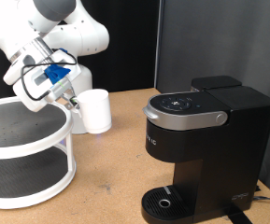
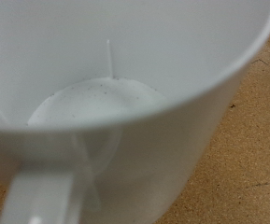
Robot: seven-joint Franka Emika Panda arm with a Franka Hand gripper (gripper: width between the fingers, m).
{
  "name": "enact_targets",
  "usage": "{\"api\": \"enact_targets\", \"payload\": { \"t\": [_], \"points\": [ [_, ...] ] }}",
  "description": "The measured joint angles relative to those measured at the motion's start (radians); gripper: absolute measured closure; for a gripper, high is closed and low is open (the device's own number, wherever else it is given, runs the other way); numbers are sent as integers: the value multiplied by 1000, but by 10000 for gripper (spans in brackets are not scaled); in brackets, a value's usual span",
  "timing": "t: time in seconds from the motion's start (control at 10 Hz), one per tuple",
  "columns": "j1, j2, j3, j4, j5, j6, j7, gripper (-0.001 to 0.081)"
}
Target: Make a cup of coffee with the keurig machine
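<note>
The white cup stands upright towards the exterior view's left, just right of a white round shelf. My gripper is right against the cup's left side, at handle height. The wrist view is filled by the cup. Its inside looks empty and its handle points towards the camera. My fingers do not show there. The black keurig machine stands at the exterior view's right with its silver-grey lid down. Its round drip tray at the base is bare.
A white two-tier round shelf fills the exterior view's lower left, close beside the cup. The brown table runs between shelf and machine. A dark wall panel stands behind.
</note>
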Motion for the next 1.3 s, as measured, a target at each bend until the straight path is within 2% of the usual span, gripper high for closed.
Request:
{"api": "enact_targets", "payload": {
  "t": [0.1,0.3,0.5,0.8,1.0,1.3],
  "points": [
    [5,4,-3,-6,15,4,0,739],
    [40,34,-2,-34,41,90,0,739],
    [109,96,-7,-49,100,177,-21,739],
    [238,188,-52,-47,237,253,-118,739],
    [293,228,-77,-48,312,274,-184,739],
    [350,285,-89,-49,422,332,-258,739]
  ]
}}
